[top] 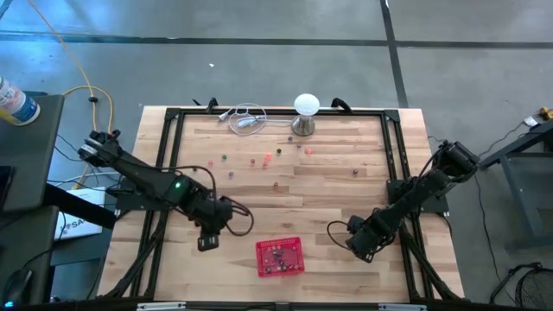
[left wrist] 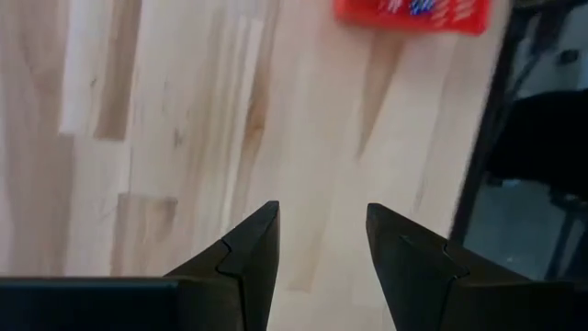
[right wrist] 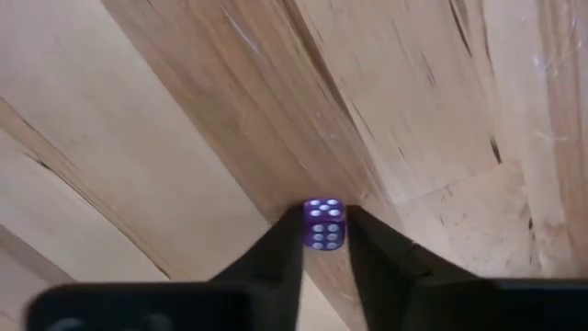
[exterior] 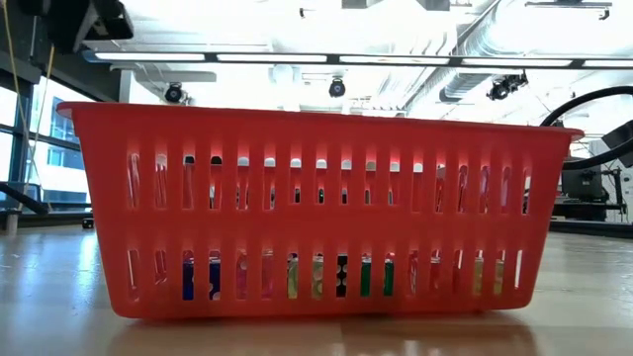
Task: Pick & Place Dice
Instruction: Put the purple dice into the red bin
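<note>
A tiny purple die with white pips (right wrist: 323,223) sits between the fingertips of my right gripper (right wrist: 323,221), which is shut on it and points down at the wood near the table's right front (top: 361,250). Several more dice (top: 268,159) lie scattered on the table's far half. The red mesh basket (top: 279,257) stands at the front centre, with coloured dice inside (exterior: 341,276). My left gripper (left wrist: 322,216) hovers open over bare wood to the left of the basket (top: 207,243), with nothing between its fingers. My right gripper pinches the purple die by two opposite side faces (right wrist: 309,230) between its two fingertips. The fingers come from above and point down. The die's six-pip face is turned toward the camera. Whether the die rests on the wood or is just clear of it, I cannot tell.
A white ball-topped metal stand (top: 306,112) and a loop of cable (top: 246,119) sit at the far edge. A black frame (top: 393,164) runs round the tabletop. Bare wood lies between the basket and each gripper.
</note>
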Available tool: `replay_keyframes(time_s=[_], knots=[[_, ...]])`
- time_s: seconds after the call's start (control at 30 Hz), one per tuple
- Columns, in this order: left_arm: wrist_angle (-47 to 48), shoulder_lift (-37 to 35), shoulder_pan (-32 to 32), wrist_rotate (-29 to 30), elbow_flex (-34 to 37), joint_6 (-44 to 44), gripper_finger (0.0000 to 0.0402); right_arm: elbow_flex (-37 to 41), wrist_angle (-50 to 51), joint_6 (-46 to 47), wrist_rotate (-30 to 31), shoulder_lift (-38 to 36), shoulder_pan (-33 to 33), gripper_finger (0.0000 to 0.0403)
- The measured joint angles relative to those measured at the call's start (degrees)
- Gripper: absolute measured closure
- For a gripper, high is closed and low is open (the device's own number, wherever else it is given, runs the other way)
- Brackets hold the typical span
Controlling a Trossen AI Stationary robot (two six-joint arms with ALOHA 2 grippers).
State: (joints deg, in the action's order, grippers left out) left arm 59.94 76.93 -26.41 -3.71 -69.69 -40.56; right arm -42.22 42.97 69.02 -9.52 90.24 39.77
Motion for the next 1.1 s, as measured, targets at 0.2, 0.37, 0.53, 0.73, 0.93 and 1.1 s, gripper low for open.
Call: replay_keyframes(time_s=[0.2, 0.37, 0.53, 0.73, 0.93, 1.1], knots=[[1.69, 0.00, -3.20, 1.75, 0.35, -3.20, 0.0244, -0.02, -0.15, 1.25, -0.06, 0.01, -0.31, 0.0377], [-0.97, 0.00, -5.93, 3.90, 0.35, -5.28, 0.0244, -2.72, 0.46, -1.23, -0.08, 0.39, -3.38, 0.0377], [-2.11, 0.00, -7.60, 5.54, 0.35, -7.41, 0.0244, -13.00, 4.02, -10.14, 9.98, 0.26, -8.65, 0.0377], [-3.43, 0.00, -8.50, 7.77, 0.35, -9.62, 0.0244, -28.82, 6.41, -30.82, 14.14, 0.44, -13.67, 0.0377], [-3.62, 0.00, -8.50, 8.66, 0.37, -12.02, 0.0244, -42.40, 7.62, -52.10, 12.85, 8.08, -14.39, 0.0377], [-3.87, 0.02, -9.00, 10.24, 0.37, -13.43, 0.0244, -54.38, 14.01, -58.71, 9.68, 19.00, -14.64, 0.0377]])
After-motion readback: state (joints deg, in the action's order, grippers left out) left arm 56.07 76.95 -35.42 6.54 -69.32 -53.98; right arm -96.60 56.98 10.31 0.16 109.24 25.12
